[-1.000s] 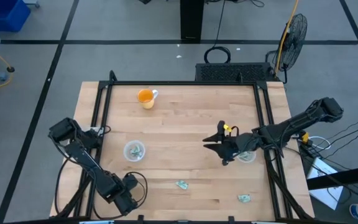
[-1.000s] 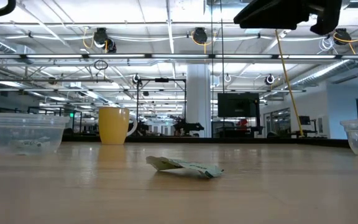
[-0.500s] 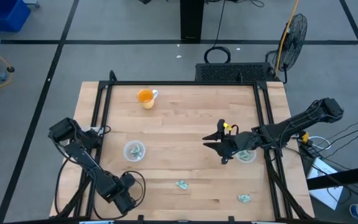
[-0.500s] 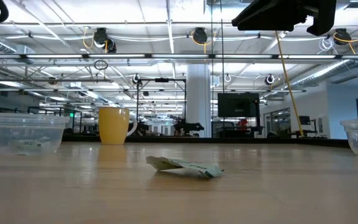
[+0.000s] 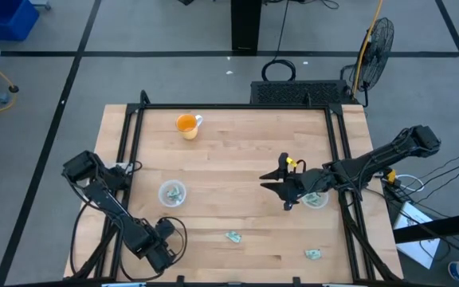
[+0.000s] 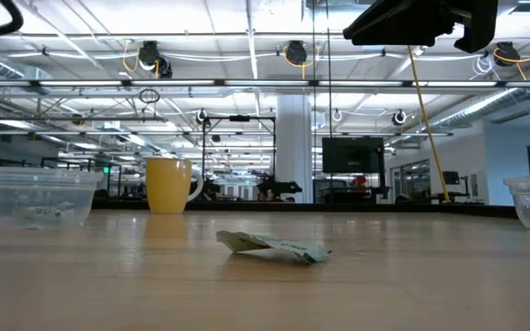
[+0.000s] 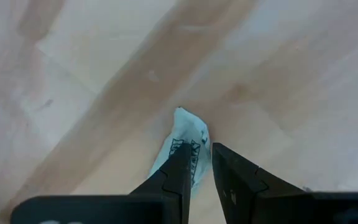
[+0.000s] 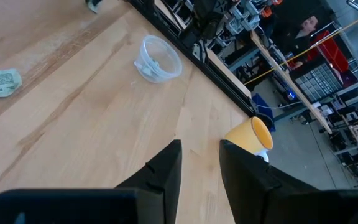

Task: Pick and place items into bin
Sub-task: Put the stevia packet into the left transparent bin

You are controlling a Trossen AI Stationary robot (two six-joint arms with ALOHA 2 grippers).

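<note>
Packets (image 5: 233, 236) remain: two loose on my surface (image 5: 237, 159), one more under left pincer (image 7: 194, 171); right pincer (image 8: 199, 163) apart, empty.

Two clear cups (image 5: 172, 193) (image 5: 317, 199), one yellow mug (image 5: 186, 125) and three loose packets (image 5: 233, 237) (image 5: 313, 254) are sitting on the counter (image 5: 237, 159).

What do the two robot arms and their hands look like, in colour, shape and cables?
Both arms are dark, slender and jointed. The right hand has a small yellow part on top. Black cable loops beside the left hand. Each hand ends in two flat, dark, tapered fingers.
</note>
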